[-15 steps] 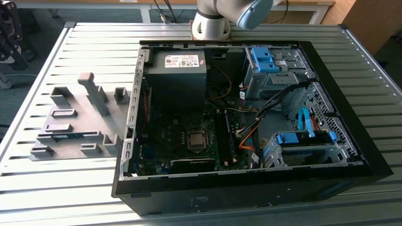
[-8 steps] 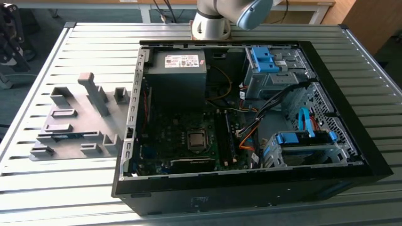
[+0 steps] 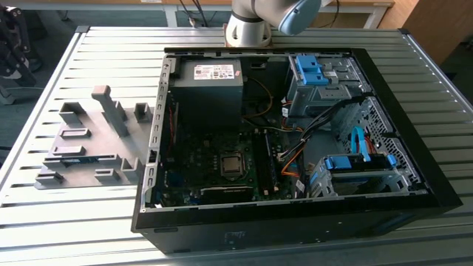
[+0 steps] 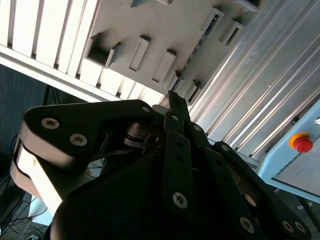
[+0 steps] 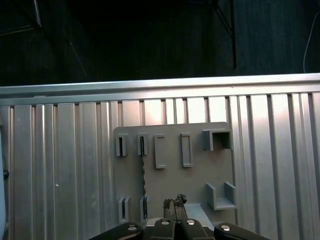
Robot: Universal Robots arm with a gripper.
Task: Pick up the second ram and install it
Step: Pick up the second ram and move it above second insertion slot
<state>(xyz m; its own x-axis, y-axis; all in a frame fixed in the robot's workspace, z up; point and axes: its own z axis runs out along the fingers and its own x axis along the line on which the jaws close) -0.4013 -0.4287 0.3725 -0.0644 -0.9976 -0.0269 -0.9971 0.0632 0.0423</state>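
- Gripper point(image 5: 174, 204): fingers drawn together, nothing between them; in the second wrist view point(image 4: 176, 102) its black linkage is seen from behind.
- Fixture plate point(image 5: 200, 180): grey, lying on the slatted table point(image 5: 60, 165) beyond the fingertips.
- Second ram point(image 5: 143, 175): standing on edge in the fixture's slots, apart from the gripper, showing as a thin dark line.
- The exterior view shows its blue face point(image 3: 80, 161), on the exterior view's left of the open computer case point(image 3: 296, 233).
- The second wrist view adds a red button point(image 4: 302, 144).
- The ram's chips are too small to make out.
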